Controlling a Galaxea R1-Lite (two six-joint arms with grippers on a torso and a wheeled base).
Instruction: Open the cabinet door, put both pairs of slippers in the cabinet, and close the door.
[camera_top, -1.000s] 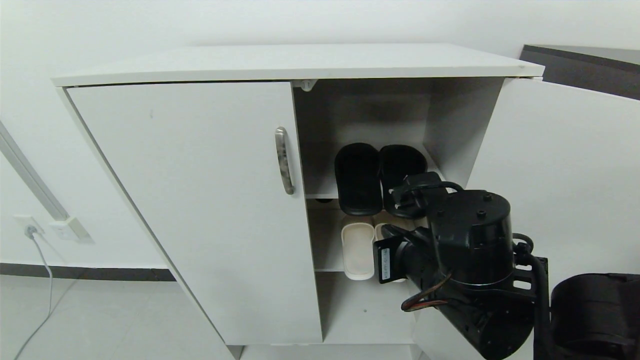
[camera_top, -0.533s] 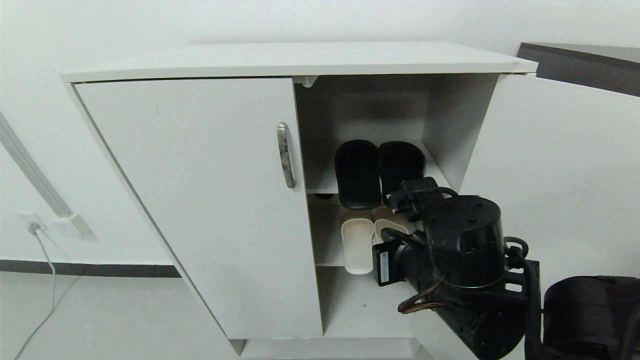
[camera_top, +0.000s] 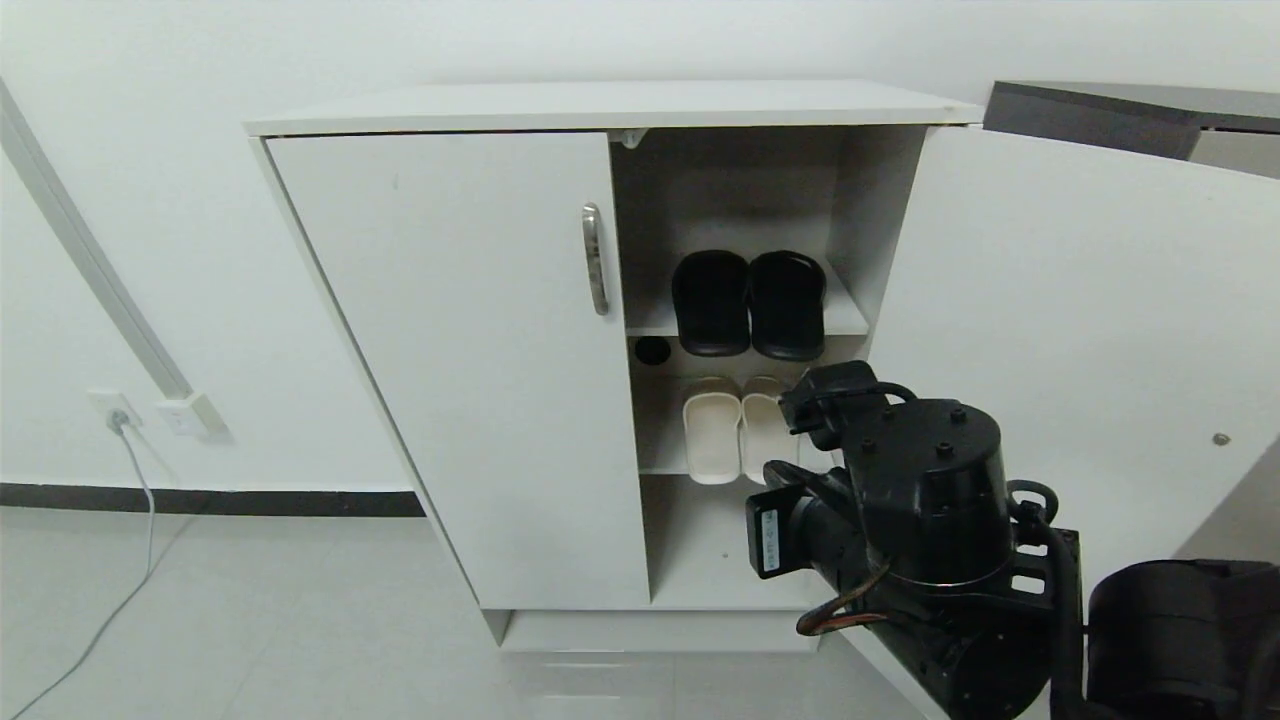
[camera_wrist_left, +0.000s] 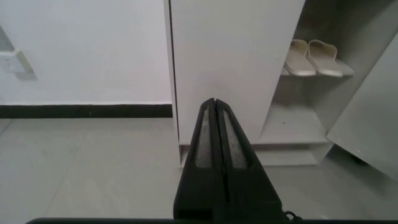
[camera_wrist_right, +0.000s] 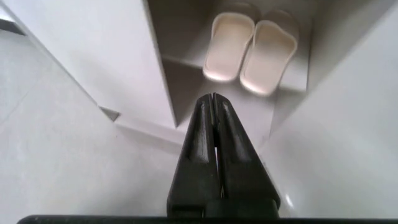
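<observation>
The white cabinet (camera_top: 600, 100) stands with its left door (camera_top: 470, 350) closed and its right door (camera_top: 1050, 330) swung wide open. A black pair of slippers (camera_top: 748, 303) lies on the upper shelf. A white pair of slippers (camera_top: 735, 428) lies on the middle shelf, also seen from the wrists (camera_wrist_left: 314, 57) (camera_wrist_right: 252, 46). My right arm (camera_top: 920, 500) is in front of the open side, and my right gripper (camera_wrist_right: 213, 98) is shut and empty, short of the white pair. My left gripper (camera_wrist_left: 214, 102) is shut and empty, facing the closed door (camera_wrist_left: 230, 56) above the floor.
The bottom shelf (camera_top: 720, 560) is bare. The closed door carries a metal handle (camera_top: 594, 259). A wall socket (camera_top: 185, 412) and a cable (camera_top: 120, 590) are on the left, a dark desk (camera_top: 1100, 115) at the back right. Grey floor (camera_top: 250, 620) lies open in front.
The whole head view has shifted: the cabinet now looks smaller and farther off, so the camera has backed away. My right arm has come back from the shelves with it.
</observation>
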